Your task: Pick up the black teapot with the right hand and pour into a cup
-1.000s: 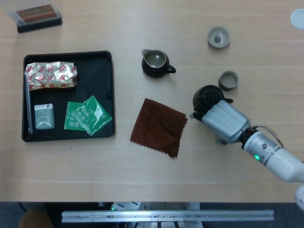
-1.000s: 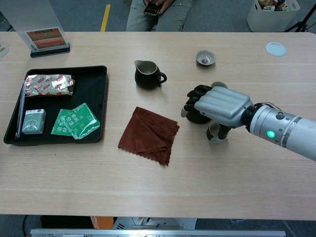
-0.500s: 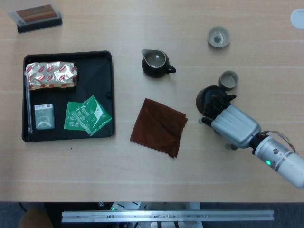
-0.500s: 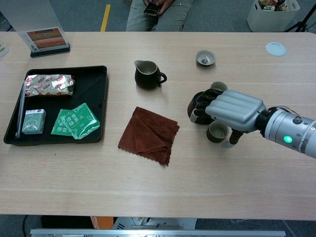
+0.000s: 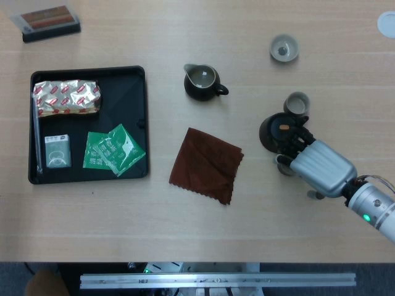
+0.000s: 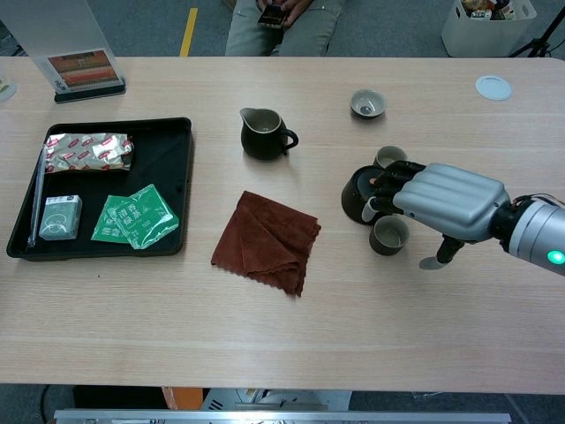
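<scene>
Reaching over the table (image 5: 185,216), the right hand (image 5: 318,165) (image 6: 446,200) lays its dark fingertips (image 5: 295,137) on the near edge of the black teapot (image 5: 276,132) (image 6: 362,194); whether they grip it, I cannot tell. One cup (image 5: 297,103) (image 6: 388,156) stands just beyond the fingertips, another (image 6: 388,235) stands beside the fingers, on the thumb's side. A third cup (image 5: 284,47) stands further off, a pitcher (image 5: 202,82) and cloth (image 5: 206,164) to the hand's left.

My right robot hand (image 5: 311,161) reaches in from the right, back turned upward, dark fingers (image 6: 388,182) curled forward and low over the tabletop (image 6: 371,318). My left one is out of sight.
</scene>
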`<move>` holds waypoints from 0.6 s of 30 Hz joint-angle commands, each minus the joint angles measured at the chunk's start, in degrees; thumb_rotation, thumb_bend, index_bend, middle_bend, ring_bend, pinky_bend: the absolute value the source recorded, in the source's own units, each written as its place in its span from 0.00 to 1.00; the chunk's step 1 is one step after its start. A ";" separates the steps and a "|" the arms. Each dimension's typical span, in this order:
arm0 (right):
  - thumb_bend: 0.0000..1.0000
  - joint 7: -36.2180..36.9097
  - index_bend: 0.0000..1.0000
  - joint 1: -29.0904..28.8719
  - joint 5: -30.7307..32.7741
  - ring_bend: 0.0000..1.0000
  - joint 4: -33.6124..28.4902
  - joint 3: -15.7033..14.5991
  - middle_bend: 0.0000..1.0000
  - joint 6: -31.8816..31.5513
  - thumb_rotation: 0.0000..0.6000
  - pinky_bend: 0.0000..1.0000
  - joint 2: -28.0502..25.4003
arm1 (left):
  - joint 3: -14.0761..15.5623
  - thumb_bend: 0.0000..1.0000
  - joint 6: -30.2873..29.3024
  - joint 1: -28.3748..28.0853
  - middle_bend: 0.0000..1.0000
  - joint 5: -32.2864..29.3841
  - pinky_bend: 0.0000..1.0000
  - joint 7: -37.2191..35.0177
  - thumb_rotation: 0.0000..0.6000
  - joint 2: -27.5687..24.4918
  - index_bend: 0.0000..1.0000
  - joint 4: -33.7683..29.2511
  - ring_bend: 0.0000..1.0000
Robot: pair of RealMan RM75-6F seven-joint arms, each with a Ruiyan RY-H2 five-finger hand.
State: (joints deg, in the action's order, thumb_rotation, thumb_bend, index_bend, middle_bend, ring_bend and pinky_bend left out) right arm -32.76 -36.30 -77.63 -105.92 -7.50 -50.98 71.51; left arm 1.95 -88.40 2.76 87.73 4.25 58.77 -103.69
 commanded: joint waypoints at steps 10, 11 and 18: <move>0.00 1.99 0.26 2.44 -3.59 0.10 -0.54 -1.75 0.26 -2.20 1.00 0.00 -3.35 | 0.02 0.22 0.25 -0.23 0.00 0.27 0.00 0.38 1.00 0.23 0.00 -0.21 0.00; 0.00 2.19 0.26 2.69 -3.98 0.10 -0.66 -1.82 0.26 -2.57 1.00 0.00 -3.66 | 0.01 0.22 0.22 -0.23 0.00 0.29 0.00 0.36 1.00 0.24 0.00 -0.22 0.00; 0.00 3.92 0.26 6.30 -6.06 0.10 1.04 -0.78 0.26 -9.13 1.00 0.00 -5.13 | 0.11 0.22 0.63 -0.38 0.00 0.26 0.00 0.06 1.00 0.32 0.00 0.12 0.00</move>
State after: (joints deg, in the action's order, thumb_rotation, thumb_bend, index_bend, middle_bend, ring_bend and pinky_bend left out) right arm -29.29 -30.93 -83.48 -105.59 -8.82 -58.93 66.82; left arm 2.05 -87.79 2.40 88.00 4.33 59.07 -103.60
